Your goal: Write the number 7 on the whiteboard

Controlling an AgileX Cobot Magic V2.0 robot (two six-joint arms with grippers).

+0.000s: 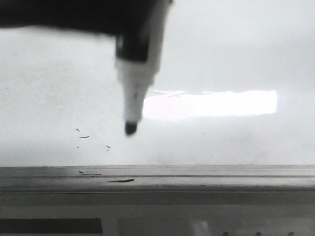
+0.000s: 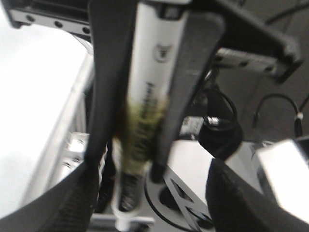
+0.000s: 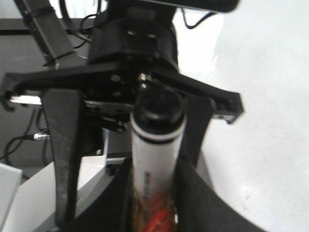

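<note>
marker (image 1: pixel 138 73) blurred – top cut off, whiteboard (image 1: pixel 236 59) specks too small to read

Front view: washed-out, near monochrome. Whiteboard (image 1: pixel 236 59) glossy, bright rectangular glare patch (image 1: pixel 211 103) right of centre, clipped to pure white. Marker (image 1: pixel 138 73) close to lens, soft, edges smeared; dark blurred mass along top edge. Grey edge strip (image 1: pixel 197 179) sharper than marker. Left wrist view: heavy blur, marker (image 2: pixel 145 121) print unreadable, white surface overexposed. Right wrist view: marker (image 3: pixel 154 159) and dark tool (image 3: pixel 154 193) soft; whiteboard (image 3: pixel 270 96) blown out.
</note>
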